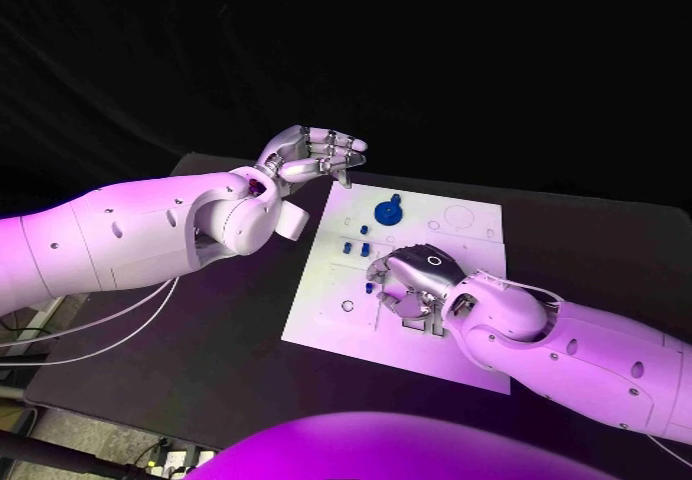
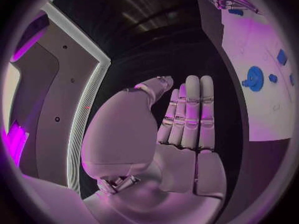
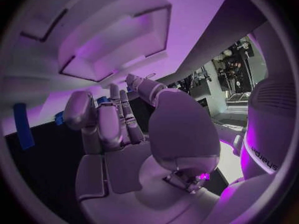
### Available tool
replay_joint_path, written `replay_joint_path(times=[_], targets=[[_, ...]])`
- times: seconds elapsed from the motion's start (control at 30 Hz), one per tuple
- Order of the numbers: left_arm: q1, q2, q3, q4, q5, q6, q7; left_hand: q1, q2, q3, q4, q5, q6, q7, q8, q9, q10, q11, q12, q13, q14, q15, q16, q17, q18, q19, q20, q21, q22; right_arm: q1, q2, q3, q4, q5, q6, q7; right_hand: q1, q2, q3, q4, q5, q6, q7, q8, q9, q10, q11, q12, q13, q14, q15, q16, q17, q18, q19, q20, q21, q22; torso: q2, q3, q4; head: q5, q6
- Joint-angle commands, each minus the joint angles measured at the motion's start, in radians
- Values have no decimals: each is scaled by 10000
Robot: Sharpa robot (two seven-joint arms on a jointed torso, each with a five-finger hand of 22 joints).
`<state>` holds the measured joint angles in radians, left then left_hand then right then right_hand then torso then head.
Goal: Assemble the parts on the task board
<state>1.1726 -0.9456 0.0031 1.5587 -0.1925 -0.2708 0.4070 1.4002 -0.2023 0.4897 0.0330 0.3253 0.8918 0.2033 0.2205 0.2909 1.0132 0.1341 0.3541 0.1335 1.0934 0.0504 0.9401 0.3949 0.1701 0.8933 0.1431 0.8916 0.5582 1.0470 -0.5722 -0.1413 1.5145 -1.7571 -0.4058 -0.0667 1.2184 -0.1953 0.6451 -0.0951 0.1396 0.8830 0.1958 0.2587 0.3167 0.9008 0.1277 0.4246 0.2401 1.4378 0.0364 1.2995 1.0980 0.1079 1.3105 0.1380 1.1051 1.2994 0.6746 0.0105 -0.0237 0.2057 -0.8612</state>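
The flat white plastic task board [image 1: 433, 330] lies in the middle of the black table [image 1: 231, 330]; on it sit small blue plastic parts, among them a round blue disc with a raised hub [image 1: 388, 211] near the far edge and a few little blue blocks [image 1: 355, 246] just nearer the robot. These pieces look light, stiff and rather slick, so I would judge they are best pinched by their edges with the fingertips; the disc probably by its hub; squeezing hard seems needless, and a loose pinch may let one skid.

The silver right hand [image 1: 411, 283] is bent down over the middle of the board, fingers curled toward its surface close to the little blocks; something small and blue [image 3: 103, 100] shows at its fingertips in the right wrist view, but whether it is actually pinched I cannot tell.

The silver left hand [image 1: 312, 155] hangs above the board's far left corner, palm flat, fingers straight and side by side, holding nothing.
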Motion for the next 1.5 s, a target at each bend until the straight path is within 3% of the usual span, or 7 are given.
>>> replay_joint_path(times=[0.03, 0.3, 0.5, 0.6, 0.7, 1.23, 1.5], targets=[[3, -5, 6, 4, 42, 145, 95, -4, 115, -9, -53, 57, -44, 8, -28, -8, -64, -29, 72, 9, -91, -1, -44, 10, 122, -81, -8, -32, 16, 30, -224, 20, 258, 205, -330, 172, -14, -112, -90, 1, 49, -63, -16, -69, -20, -101, -15, 48, 2, -28, 41, -32, 31, -37, -53, 13, -20, 9, -5, 2, 1, -26, 18], [3, -53, 5, -25, 42, 117, 141, 7, 126, -4, -60, 60, -45, 7, -27, -10, -66, -32, 80, 12, -88, -3, -40, 13, 125, -77, -9, -28, 18, 482, -1283, 214, 1075, 1227, -405, 343, -58, -90, -165, 61, 129, -21, -5, -52, -16, -159, -7, 111, -11, -31, 52, 3, 50, -38, -32, 35, 3, 33, -8, -6, -14, -136, 105], [3, -77, 5, -28, 43, 132, 146, 17, 135, -1, -72, 60, -46, 5, -24, -12, -70, -34, 96, 17, -82, -6, -32, 18, 129, -72, -9, -20, 23, 1131, -2233, 372, 1380, 1825, -197, 262, -114, -112, -344, 175, 416, -305, -89, -204, -78, 307, -130, 374, -19, 96, -39, 150, 180, -86, 158, -14, 268, 202, -21, -11, -36, -347, 212], [2, -70, 5, -38, 44, 145, 144, 17, 135, -1, -72, 60, -46, 5, -24, -12, -70, -34, 96, 17, -82, -6, -32, 18, 129, -72, -9, -20, 23, 1384, -2532, 404, 1313, 1744, -166, 173, -117, -212, -570, 278, 527, -1014, -413, -378, -128, 1331, -561, 508, -59, 125, -369, 105, 106, -77, 191, -266, 241, 212, -37, -14, -60, -387, 239], [2, -54, 5, -49, 44, 166, 144, 17, 135, -1, -72, 60, -46, 5, -24, -12, -70, -34, 96, 17, -82, -6, -32, 18, 129, -72, -9, -20, 23, 1505, -2656, 418, 1189, 1565, -142, 108, 7, -237, -782, 299, 515, -1203, -535, -147, -12, 1812, -729, 664, 93, 164, -527, 91, 108, -99, 245, -434, 267, 250, -44, -5, -79, -391, 266], [1, -27, 4, -83, 45, 176, 127, 20, 138, -2, -78, 60, -45, 3, -21, -13, -73, -34, 106, 20, -82, -7, -29, 21, 130, -70, -9, -15, 26, 1552, -2283, 358, 403, 1147, 1474, -492, -42, -264, -2401, 1041, 591, -1509, -422, 1418, 546, -133, -491, 1746, 1453, -105, -322, -26, -151, 3, -97, -288, -553, 4, -22, -8, -39, -416, 257], [1, -21, 3, -84, 45, 173, 119, 19, 148, -2, -82, 60, -43, 3, -16, -15, -78, -35, 122, 25, -83, -6, -25, 26, 130, -70, -7, -10, 29, 1416, -2064, 292, 222, 1318, 1820, -466, -26, -208, -2541, 1217, 679, -1073, -354, 1633, 531, -533, -338, 1956, 1583, -154, -204, 13, -171, 10, -135, -207, -665, -5, -17, -14, -40, -395, 220]])
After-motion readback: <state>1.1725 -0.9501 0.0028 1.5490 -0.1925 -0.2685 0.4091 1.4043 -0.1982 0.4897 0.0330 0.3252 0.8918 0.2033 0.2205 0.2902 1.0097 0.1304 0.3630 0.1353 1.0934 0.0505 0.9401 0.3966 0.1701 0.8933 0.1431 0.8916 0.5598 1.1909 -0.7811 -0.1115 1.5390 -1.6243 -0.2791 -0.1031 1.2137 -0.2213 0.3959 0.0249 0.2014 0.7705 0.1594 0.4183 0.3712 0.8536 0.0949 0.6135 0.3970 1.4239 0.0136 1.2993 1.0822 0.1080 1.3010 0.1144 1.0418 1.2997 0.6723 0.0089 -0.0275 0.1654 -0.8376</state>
